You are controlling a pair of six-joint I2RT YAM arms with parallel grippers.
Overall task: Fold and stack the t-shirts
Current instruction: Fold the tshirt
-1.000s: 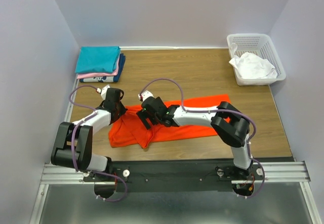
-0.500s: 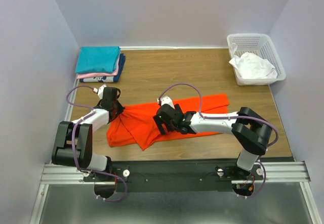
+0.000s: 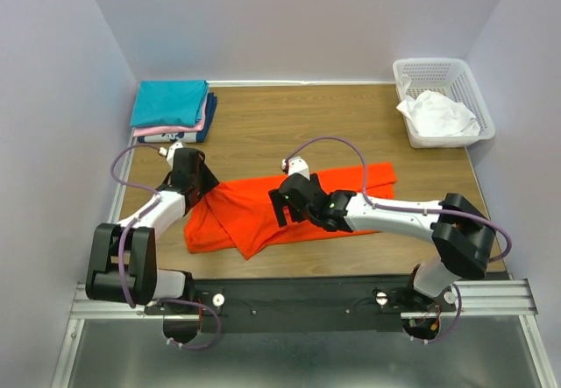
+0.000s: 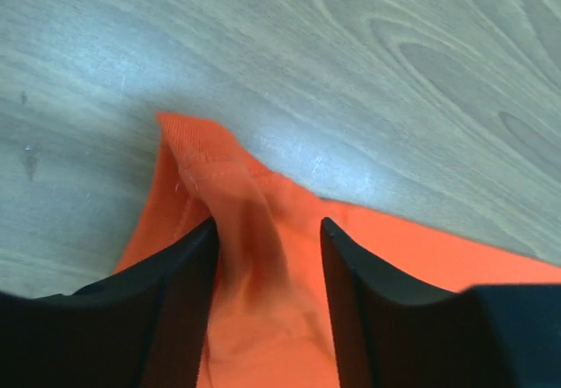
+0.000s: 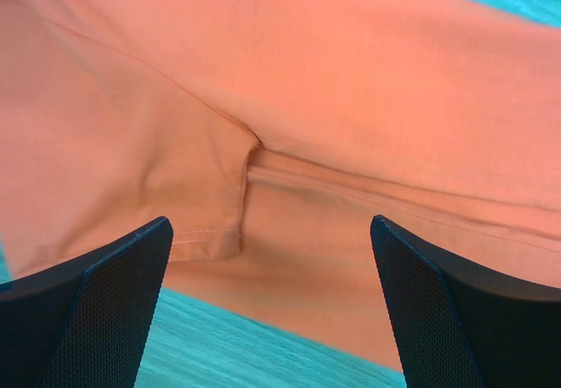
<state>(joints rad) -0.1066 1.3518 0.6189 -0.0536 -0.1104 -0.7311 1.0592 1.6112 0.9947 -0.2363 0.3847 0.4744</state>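
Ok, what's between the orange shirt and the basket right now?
Nothing but bare table. The top view shows plain wood from the orange shirt up to the basket.

I see one shirt [image 3: 368, 178] spread across the near middle of the tabletop [image 3: 298, 125], a folded stack [image 3: 171, 103] at the far left corner, and a basket [image 3: 434, 73] far right (another shirt [image 3: 438, 115] inside).
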